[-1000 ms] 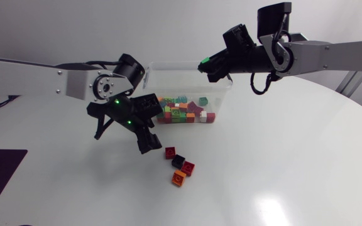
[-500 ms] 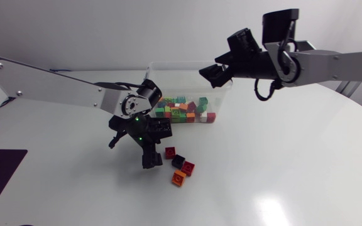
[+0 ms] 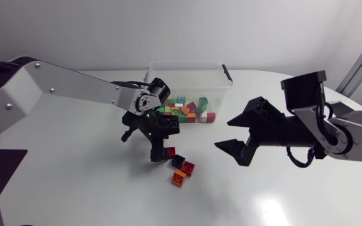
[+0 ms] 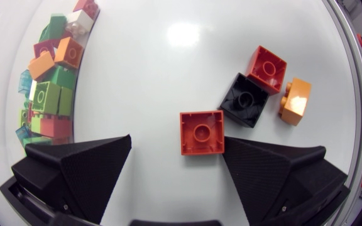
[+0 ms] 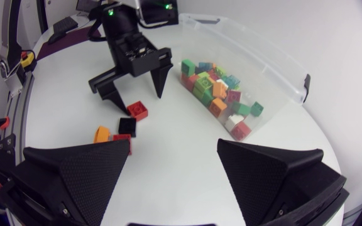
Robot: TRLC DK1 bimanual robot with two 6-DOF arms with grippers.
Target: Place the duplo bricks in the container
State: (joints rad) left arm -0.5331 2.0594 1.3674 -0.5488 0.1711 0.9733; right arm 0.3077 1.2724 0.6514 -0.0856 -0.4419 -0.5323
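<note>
The red duplo brick (image 4: 201, 132) is straddled by the released left end effector (image 4: 178, 139): a pick is judged begun, with clenching needed next.

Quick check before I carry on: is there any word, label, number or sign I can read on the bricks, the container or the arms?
No readable text in any view.
Red brick between the left fingers: nothing legible on its stud or faces.
Container: clear walls, no label shows.
Left arm: only green lights near the wrist, no lettering to make out.
</note>
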